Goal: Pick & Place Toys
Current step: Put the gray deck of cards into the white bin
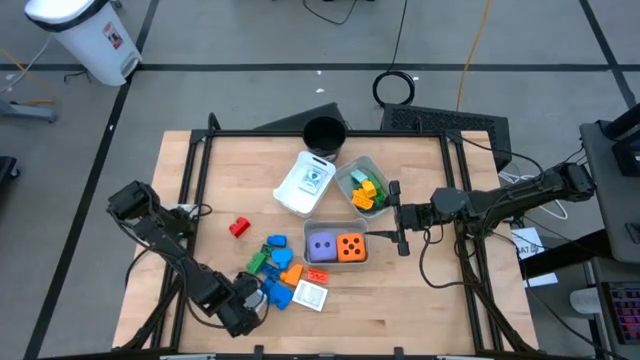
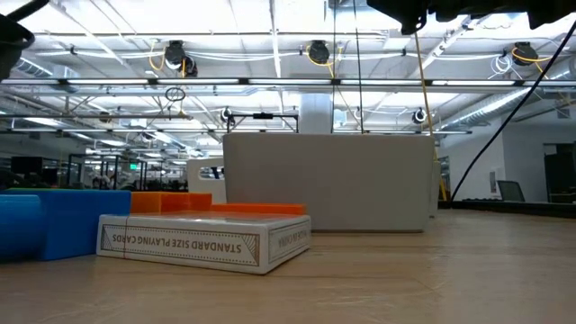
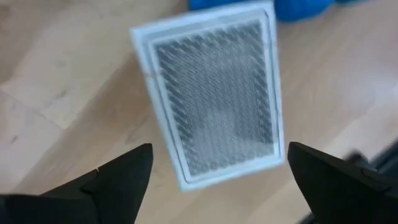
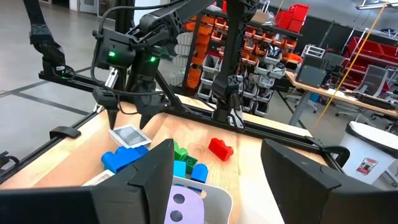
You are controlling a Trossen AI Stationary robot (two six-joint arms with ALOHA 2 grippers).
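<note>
A flat white box of playing cards [image 1: 310, 296] lies on the table near the front, next to blue blocks [image 1: 278, 292], an orange block [image 1: 290, 272], green blocks [image 1: 258, 262] and a red block [image 1: 239, 228]. My left gripper [image 3: 220, 148] points down over the box [image 3: 214, 93], open. Its fingers stand on either side of the box and touch nothing; the right wrist view shows the gripper [image 4: 129, 117] just above the box [image 4: 129, 135]. My right gripper [image 1: 398, 218] hovers level and open beside the trays, with nothing between its fingers [image 4: 152, 180].
A tray [image 1: 335, 262] holds a purple die [image 1: 321, 246] and an orange die [image 1: 350, 247]. A grey tray [image 1: 352, 170] with several blocks and a white tray [image 1: 292, 200] stand behind it, and a black cup [image 1: 323, 135] at the far edge. Bare wood lies at the front right.
</note>
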